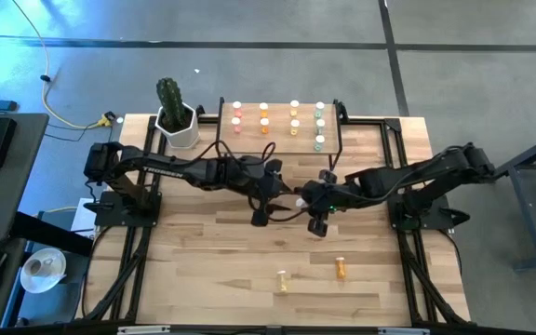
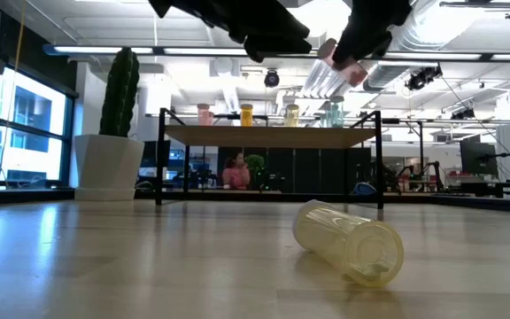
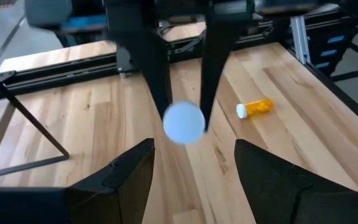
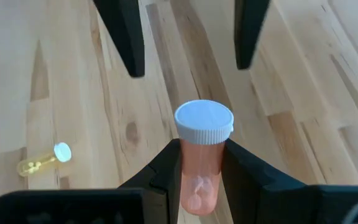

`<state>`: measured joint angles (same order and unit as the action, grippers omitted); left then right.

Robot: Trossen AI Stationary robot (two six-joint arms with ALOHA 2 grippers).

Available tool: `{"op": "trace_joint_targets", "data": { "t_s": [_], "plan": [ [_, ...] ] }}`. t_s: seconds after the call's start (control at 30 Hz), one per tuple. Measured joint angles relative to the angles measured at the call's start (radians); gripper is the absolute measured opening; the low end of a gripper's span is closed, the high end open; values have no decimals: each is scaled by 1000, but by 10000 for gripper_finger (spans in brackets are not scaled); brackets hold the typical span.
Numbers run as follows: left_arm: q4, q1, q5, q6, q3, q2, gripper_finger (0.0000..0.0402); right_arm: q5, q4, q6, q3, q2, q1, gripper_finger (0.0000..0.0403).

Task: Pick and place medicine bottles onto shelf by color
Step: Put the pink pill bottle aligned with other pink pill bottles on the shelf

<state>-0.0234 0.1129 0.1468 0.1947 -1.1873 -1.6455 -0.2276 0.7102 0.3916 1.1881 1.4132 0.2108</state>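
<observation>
A pink-bodied medicine bottle [image 4: 199, 168] with a white cap [image 3: 183, 122] is held in the air over the table's middle by my right gripper [image 4: 199, 180], which is shut on it. My left gripper [image 3: 194, 180] stands open just to the bottle's left, facing its cap, with its fingers [image 4: 124, 37] apart and touching nothing. The shelf [image 1: 282, 140] stands at the far edge and carries several bottles sorted in columns: pink, orange, yellow, green. A yellow bottle [image 1: 282, 279] and an orange bottle [image 1: 341, 268] lie on their sides on the near part of the table. My right gripper pinches the pink bottle's body [image 4: 197, 158] between its two fingers, below the cap. The fingers slant down from the table's right and lie across the bottle. The bottle is lifted clear of the table, its cap end [image 4: 204, 121] pointing toward my left gripper.
A white pot with a cactus [image 1: 177, 116] stands left of the shelf. In the low view the yellow bottle [image 2: 351, 241] lies close to the camera. Black frame rails [image 1: 408, 270] run along the table's sides.
</observation>
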Motion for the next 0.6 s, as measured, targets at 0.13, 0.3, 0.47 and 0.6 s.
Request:
{"op": "trace_joint_targets", "data": {
  "t_s": [0.13, 0.3, 0.47, 0.6],
  "plan": [
    [9, -17, -2, 0, 0, 0, 213, 1, -35, -9, 0, 16, 0, 83],
    [5, -29, -2, 0, 0, 0, 213, 0, -68, -11, 0, 15, 2, 83],
    [22, -32, -21, -18, 0, 0, 213, 31, -94, -19, 0, 15, 2, 83],
    [20, -32, -75, -26, 0, -1, 213, 46, -101, -15, 0, 15, 5, 83]
  ]
}}
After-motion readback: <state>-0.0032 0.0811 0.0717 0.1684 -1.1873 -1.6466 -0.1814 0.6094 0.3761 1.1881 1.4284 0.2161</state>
